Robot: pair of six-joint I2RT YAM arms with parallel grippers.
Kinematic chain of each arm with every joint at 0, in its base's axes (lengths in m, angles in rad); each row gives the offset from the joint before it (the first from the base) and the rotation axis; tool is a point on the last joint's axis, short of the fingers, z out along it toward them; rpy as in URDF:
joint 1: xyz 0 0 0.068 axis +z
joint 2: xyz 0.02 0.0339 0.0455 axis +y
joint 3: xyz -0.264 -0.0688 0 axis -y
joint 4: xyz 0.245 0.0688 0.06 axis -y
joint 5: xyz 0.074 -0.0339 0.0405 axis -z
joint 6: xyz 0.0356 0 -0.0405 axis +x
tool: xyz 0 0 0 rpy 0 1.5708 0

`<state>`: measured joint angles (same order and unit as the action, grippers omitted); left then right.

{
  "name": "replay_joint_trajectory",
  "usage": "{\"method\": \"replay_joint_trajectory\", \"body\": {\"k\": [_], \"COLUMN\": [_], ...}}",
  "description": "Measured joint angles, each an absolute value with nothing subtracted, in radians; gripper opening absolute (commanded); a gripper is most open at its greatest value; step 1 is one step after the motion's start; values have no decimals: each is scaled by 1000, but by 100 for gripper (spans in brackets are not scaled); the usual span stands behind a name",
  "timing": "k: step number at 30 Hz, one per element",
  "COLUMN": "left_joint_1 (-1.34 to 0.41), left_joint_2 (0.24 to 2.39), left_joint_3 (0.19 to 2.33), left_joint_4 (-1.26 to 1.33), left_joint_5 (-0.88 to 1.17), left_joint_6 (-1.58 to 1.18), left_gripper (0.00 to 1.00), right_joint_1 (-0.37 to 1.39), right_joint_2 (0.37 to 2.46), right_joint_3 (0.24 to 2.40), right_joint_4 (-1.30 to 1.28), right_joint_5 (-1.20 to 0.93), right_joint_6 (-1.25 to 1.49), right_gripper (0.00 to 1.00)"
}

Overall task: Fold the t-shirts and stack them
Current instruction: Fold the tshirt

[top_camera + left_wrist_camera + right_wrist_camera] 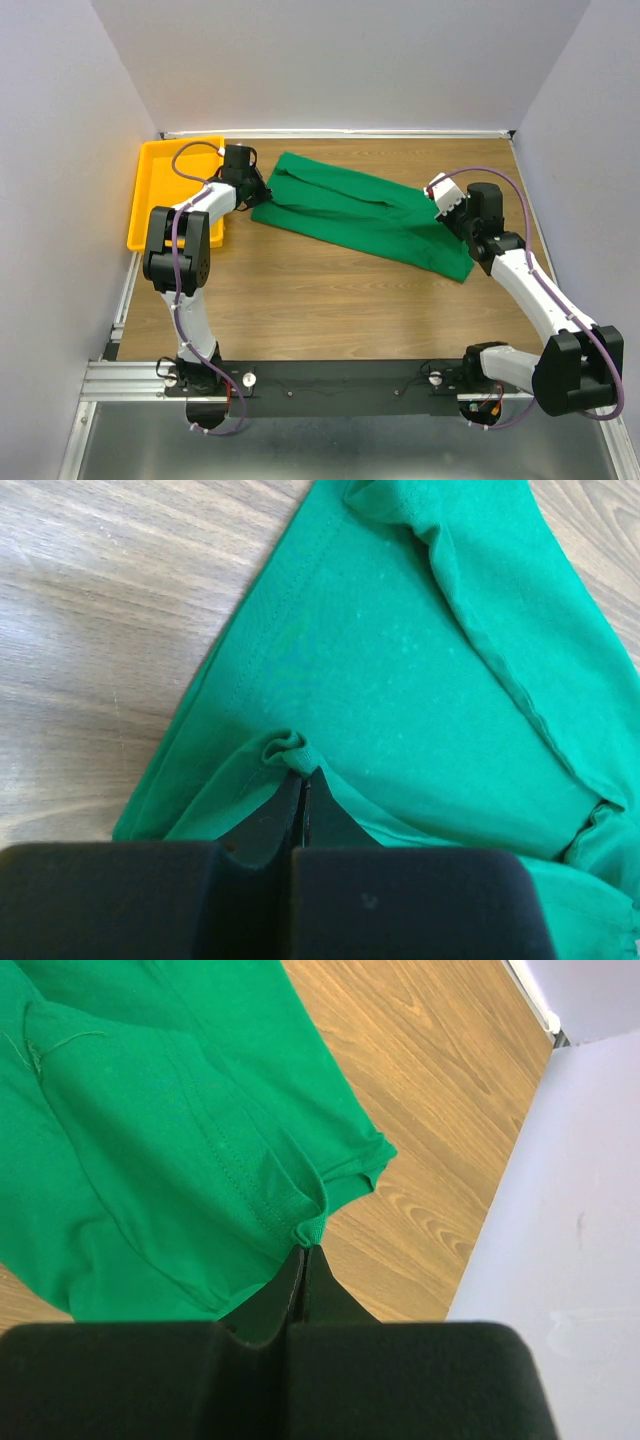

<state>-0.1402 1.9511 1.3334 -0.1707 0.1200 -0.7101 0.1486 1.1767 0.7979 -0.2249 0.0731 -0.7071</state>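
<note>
T-shirt (360, 215) stretches far-left to near-right, left tool (303, 776) and right tool (303, 1251) pinching its ends.

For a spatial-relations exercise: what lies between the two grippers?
The green t-shirt spans from the left gripper to the right gripper, each pinching its edge; the top view shows it.

Bright, even, diffuse light — soft shadows, crisp overhead detail — wrist views' near foreground slightly soft.
</note>
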Motion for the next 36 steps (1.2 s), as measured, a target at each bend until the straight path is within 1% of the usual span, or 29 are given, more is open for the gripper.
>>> {"method": "replay_joint_trajectory", "body": {"k": [6, 7, 12, 13, 14, 15, 16, 26, 27, 28, 30, 33, 36], "left_joint_1": [-139, -139, -139, -139, -139, -139, -139, -110, -104, -103, -90, -67, -15], "left_joint_2": [1958, 1958, 1956, 1954, 1950, 1944, 1936, 1738, 1706, 1672, 1588, 1470, 1353], "left_joint_3": [1335, 1335, 1335, 1335, 1334, 1334, 1333, 1295, 1274, 1256, 1207, 1135, 1062], "left_joint_4": [-165, -159, -117, -112, -105, -102, -99, -35, -22, -14, 21, 58, 96], "left_joint_5": [157, 169, 212, 216, 219, 220, 220, 221, 221, 221, 222, 246, 316], "left_joint_6": [-692, -688, -670, -665, -658, -661, -659, -631, -625, -620, -605, -586, -574], "left_gripper": [3, 5, 32, 47, 50, 64, 68, 69, 70, 73, 77, 77, 77], "right_joint_1": [149, 149, 149, 149, 149, 149, 149, 149, 149, 148, 149, 148, 148], "right_joint_2": [1180, 1182, 1187, 1187, 1187, 1187, 1187, 1193, 1193, 1194, 1194, 1194, 1191], "right_joint_3": [797, 798, 797, 798, 797, 798, 797, 798, 798, 798, 798, 798, 797], "right_joint_4": [-224, -224, -224, -224, -224, -224, -224, -224, -224, -224, -224, -223, -223], "right_joint_5": [67, 65, 58, 57, 56, 55, 53, 37, 35, 35, 33, 17, -15], "right_joint_6": [-707, -707, -707, -707, -707, -707, -707, -707, -707, -707, -707, -708, -711], "right_gripper": [0, 1, 1, 1, 1, 1, 1, 1, 1, 1, 1, 1, 1]}}
